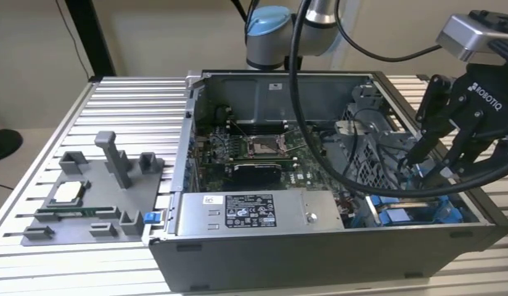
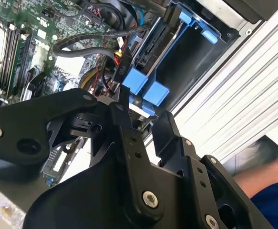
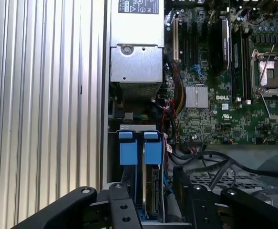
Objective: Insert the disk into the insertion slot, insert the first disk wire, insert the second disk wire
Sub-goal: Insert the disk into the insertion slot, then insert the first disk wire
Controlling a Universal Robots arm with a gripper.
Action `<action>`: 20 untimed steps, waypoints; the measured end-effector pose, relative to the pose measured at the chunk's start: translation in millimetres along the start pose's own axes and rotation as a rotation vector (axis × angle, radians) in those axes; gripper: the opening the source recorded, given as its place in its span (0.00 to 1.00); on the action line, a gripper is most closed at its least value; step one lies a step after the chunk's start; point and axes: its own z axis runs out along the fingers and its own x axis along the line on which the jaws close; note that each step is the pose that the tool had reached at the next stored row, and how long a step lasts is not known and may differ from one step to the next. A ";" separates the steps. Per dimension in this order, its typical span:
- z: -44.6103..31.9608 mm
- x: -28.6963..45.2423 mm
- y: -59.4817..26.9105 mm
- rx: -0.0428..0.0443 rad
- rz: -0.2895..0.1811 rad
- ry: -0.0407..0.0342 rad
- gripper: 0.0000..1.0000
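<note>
Jaws hang wide and empty just above the disk (image 3: 154, 190) (seated on edge in the insertion slot (image 3: 138, 128)), straddling it.

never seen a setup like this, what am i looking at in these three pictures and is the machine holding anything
This is a robot arm working on an open computer case that lies on a ribbed metal table. The exterior view looks on from off the arm; both wrist views come from cameras riding on it, so its black tool looms close. Beside the case lies a grey fixture tray. The tool is open and holds nothing; it hangs over the insertion slot, where the disk in its blue frame stands on edge.
</note>
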 end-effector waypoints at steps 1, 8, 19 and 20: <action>0.0 0.0 0.0 0.0077 0.000 -0.0011 1.00; 0.8 0.1 0.0 0.0967 -0.006 -0.0132 1.00; 1.9 -1.1 3.8 0.1076 -0.023 -0.0466 1.00; 1.9 -1.7 4.2 0.1076 -0.024 -0.0507 1.00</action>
